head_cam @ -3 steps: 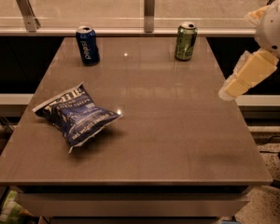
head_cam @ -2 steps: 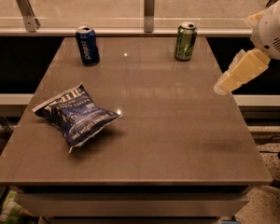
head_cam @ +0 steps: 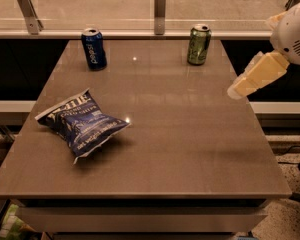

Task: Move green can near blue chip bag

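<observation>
Nearest, the smooth grey-brown table [head_cam: 190,149] is seen, a flat rectangular top with a faint brushed grain and small glints of reflected light. On its left half the blue chip bag [head_cam: 82,124] is laid flat: crinkled dark blue foil with white lettering and pale sealed ends, set at a slant and much wider than either can.

Farther back, at the right edge of the table, the gripper [head_cam: 238,89] is held in the air above the surface. It is made of pale cream, blocky segments and is angled down and to the left from a rounded white housing [head_cam: 295,31]. It is wide open. It is kept apart from every item.

Near the far edge, the green can [head_cam: 199,45] is stood upright right of centre, an olive metal cylinder with a silver top. A dark blue Pepsi can [head_cam: 94,49] is stood upright to the left, well apart from it. Behind both, a glass barrier on metal posts [head_cam: 160,4] is seen.
</observation>
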Controlling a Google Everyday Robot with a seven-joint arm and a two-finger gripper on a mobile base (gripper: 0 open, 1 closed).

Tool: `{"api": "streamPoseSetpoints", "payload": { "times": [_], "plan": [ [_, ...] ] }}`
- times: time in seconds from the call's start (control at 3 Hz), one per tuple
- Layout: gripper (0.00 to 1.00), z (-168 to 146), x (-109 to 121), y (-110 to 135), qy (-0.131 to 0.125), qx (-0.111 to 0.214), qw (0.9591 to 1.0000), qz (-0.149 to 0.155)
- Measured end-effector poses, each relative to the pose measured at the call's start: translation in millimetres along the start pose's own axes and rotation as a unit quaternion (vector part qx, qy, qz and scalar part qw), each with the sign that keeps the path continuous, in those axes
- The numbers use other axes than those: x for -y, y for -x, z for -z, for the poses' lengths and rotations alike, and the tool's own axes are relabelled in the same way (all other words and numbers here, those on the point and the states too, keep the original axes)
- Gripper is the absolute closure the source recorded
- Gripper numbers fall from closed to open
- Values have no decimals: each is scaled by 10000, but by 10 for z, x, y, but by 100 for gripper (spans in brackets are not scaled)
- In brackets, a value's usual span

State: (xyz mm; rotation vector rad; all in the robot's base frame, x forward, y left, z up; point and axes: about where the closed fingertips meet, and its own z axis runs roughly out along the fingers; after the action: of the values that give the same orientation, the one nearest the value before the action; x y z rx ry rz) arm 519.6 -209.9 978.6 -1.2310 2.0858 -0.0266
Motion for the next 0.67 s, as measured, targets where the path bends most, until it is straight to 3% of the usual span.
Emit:
{"api": "streamPoseSetpoints", "payload": {
  "times": [0.67],
  "plan": [
    [0,-164,200,-15,-312,550,9951,-764]
  ]
}}
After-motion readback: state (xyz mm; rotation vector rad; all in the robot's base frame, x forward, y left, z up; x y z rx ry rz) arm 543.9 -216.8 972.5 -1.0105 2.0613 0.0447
